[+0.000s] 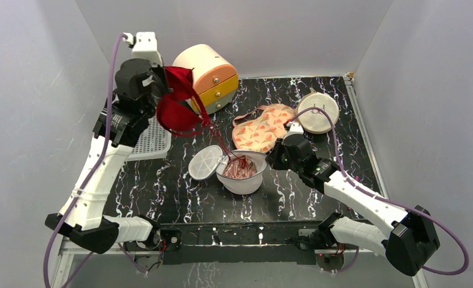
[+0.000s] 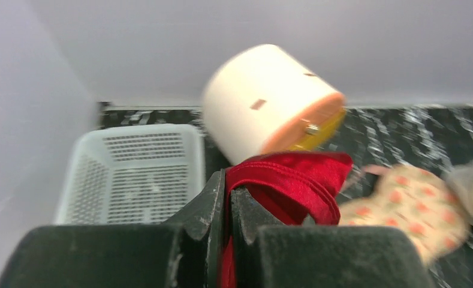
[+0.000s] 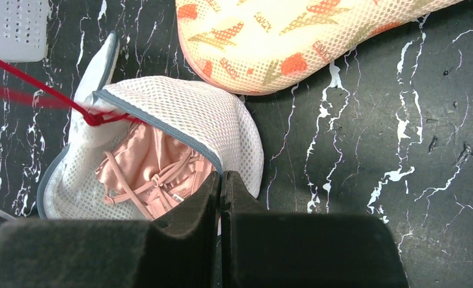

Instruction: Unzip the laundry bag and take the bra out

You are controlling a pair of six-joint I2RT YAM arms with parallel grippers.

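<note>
The left tool (image 2: pixel 228 187) is clamped on the bra (image 1: pixel 175 111), held high over the desk's (image 1: pixel 318 201) left; its strap (image 3: pixel 36 81) runs taut to the rim of the open bag (image 1: pixel 246 181) mid-desk. If the strap is snagged there, more lift could tip the bag; the right tool (image 3: pixel 221 180) is shut beside the bag, whether pinching mesh I cannot tell.

Table (image 1: pixel 162 195): black, white marbling, grey walls (image 1: pixel 36 72) on three sides. Back left: cream drawer box (image 1: pixel 205 67), orange and yellow drawer fronts. White perforated basket (image 1: pixel 153 143) at the left edge, in front of the box, partly hidden. Centre-back: cream mesh pouch (image 1: pixel 264 127) with orange print, lying flat. Round beige mesh pouch (image 1: pixel 318 111) just beside it on the right, near the back right corner.
</note>
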